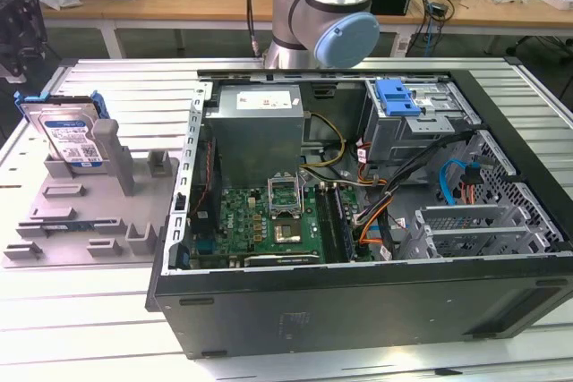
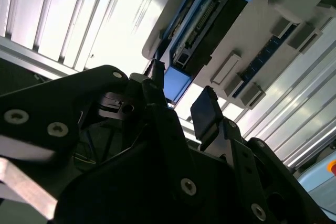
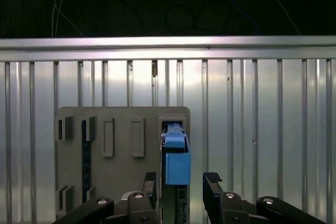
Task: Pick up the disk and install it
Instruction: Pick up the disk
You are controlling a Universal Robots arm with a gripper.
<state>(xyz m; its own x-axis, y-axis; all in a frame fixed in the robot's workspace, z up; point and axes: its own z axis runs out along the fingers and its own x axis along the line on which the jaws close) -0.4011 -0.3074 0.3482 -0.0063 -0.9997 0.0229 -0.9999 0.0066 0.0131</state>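
Exterior view: the disk (image 1: 70, 134) stands on edge, leaning slightly, at the upper left of the frame. It is seated in a slot at the far corner of a grey holder (image 1: 81, 221), label facing the camera, blue rail showing along its top and sides. A grey post (image 1: 109, 148) rises just beside it on the exterior view's right. The holder lies flat on the ribbed metal bench (image 1: 81, 319), with bare bench in front of it and the open computer case (image 1: 358, 310) just beside it on the exterior view's right. The case's raised side wall is the nearest edge on that side. The drive cage (image 1: 421, 127) with its blue latch (image 1: 398, 98) sits at the upper right inside the case, well apart from the disk; cables (image 1: 394, 176) crowd the space below it. The arm (image 1: 327, 15) stands at top centre behind the case.

First wrist view: the jaws are released and straddle the disk's (image 3: 177, 161) blue end. One pad (image 3: 212, 182) sits to each side, a clear gap on both, nothing touching. The disk's slot is at the holder's (image 3: 115, 171) edge, bordering open bench slats (image 3: 262, 129).

Second wrist view: the disk (image 2: 210, 19) is seen edge-on in the holder (image 2: 273, 30), its blue tab between the spread fingertips (image 2: 207, 111).
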